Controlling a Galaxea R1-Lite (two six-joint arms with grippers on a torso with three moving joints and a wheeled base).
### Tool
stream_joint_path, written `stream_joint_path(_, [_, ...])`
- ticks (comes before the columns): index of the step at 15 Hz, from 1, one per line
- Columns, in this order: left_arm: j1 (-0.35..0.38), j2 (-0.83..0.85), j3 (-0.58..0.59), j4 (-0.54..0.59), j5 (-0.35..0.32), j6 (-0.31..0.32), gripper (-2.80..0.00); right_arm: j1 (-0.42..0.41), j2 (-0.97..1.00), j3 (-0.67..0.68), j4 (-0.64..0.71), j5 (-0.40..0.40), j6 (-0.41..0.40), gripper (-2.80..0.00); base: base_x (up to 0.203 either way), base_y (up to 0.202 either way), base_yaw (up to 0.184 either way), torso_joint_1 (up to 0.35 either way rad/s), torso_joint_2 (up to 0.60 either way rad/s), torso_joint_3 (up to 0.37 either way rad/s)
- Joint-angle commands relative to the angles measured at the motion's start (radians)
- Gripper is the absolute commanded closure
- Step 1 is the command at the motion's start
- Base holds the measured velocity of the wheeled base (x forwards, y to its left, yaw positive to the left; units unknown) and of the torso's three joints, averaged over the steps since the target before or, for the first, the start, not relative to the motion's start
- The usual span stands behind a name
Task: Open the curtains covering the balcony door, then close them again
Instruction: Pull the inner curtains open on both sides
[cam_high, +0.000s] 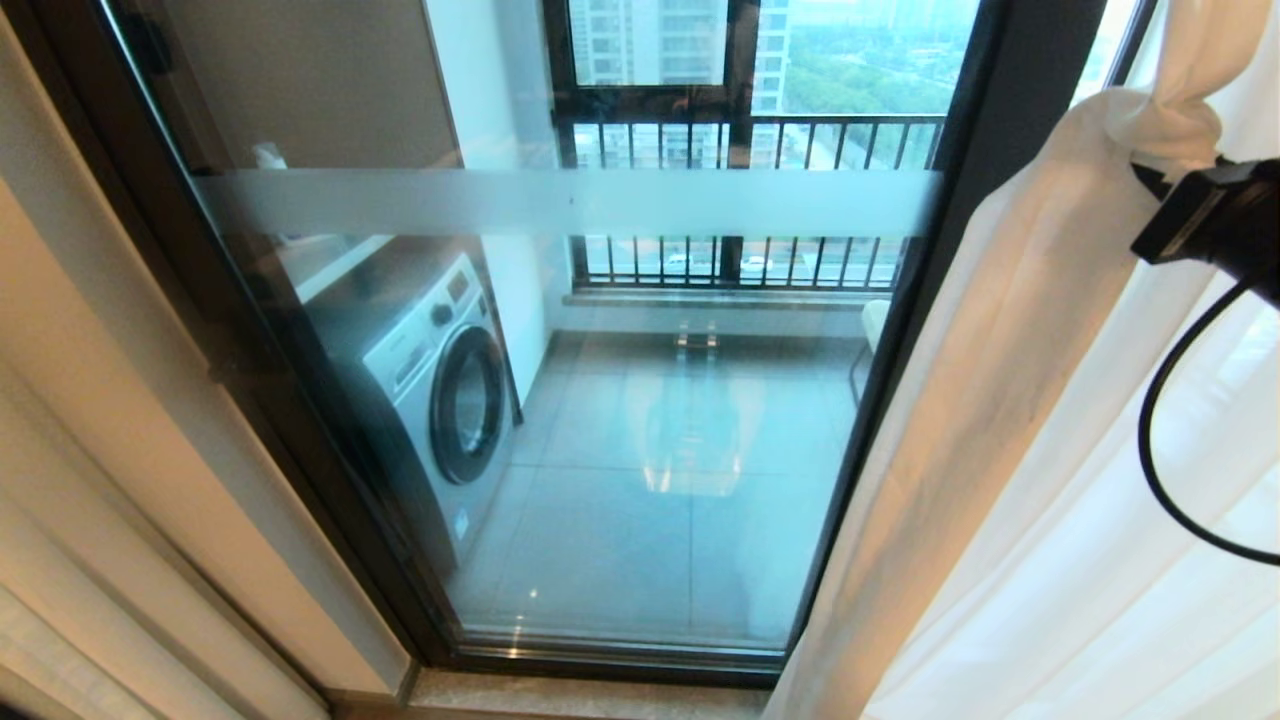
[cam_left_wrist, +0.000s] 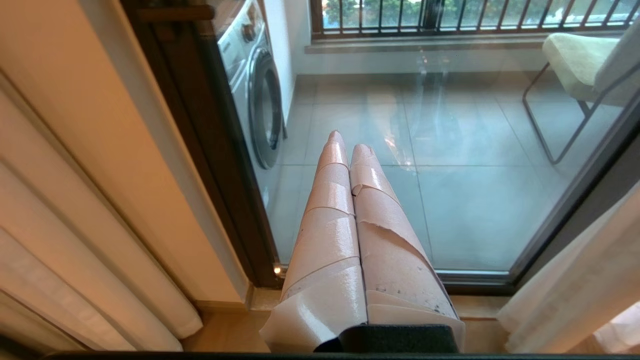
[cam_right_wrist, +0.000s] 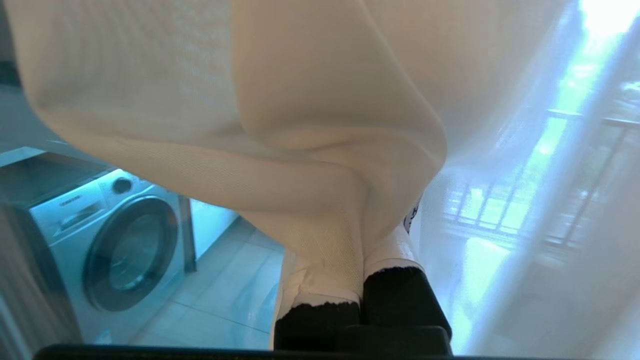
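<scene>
The balcony door (cam_high: 620, 205) is uncovered across most of the head view, its glass crossed by a frosted band. The sheer white curtains (cam_high: 1000, 450) hang bunched at the right, with the cream hem along the door's dark frame. High at the right, my right gripper (cam_high: 1145, 170) is shut on a pinched fold of that fabric. In the right wrist view the fold (cam_right_wrist: 320, 150) drapes over the gripper (cam_right_wrist: 362, 240) and hides its tips. My left gripper (cam_left_wrist: 348, 142) hangs low before the glass, shut and holding nothing.
Behind the glass stand a washing machine (cam_high: 440, 380) at the left, a black-barred railing (cam_high: 760, 140) at the back and a chair (cam_left_wrist: 575, 60) at the right. A thick beige drape (cam_left_wrist: 75, 225) hangs by the wall on the left. A stone sill (cam_high: 560, 695) runs below the door.
</scene>
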Motion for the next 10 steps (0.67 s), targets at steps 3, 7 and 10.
stream_joint_path(3, [0.0, 0.001, 0.0, 0.0, 0.0, 0.0, 0.0, 0.0, -0.006, 0.001, -0.006, 0.0, -0.001, 0.0, 0.0, -0.186, 0.002, 0.005, 0.0, 0.002])
stream_joint_path(7, [0.0, 0.001, 0.0, 0.0, 0.0, 0.001, 0.0, -0.007, -0.012, 0.003, -0.016, -0.002, -0.003, 0.0, 0.0, -0.183, 0.002, 0.002, 0.0, 0.003])
stream_joint_path(10, [-0.001, 0.001, 0.0, 0.0, 0.002, 0.0, 0.0, -0.013, -0.014, 0.01, -0.031, -0.002, -0.001, 0.0, 0.0, -0.189, 0.003, 0.004, 0.0, 0.0])
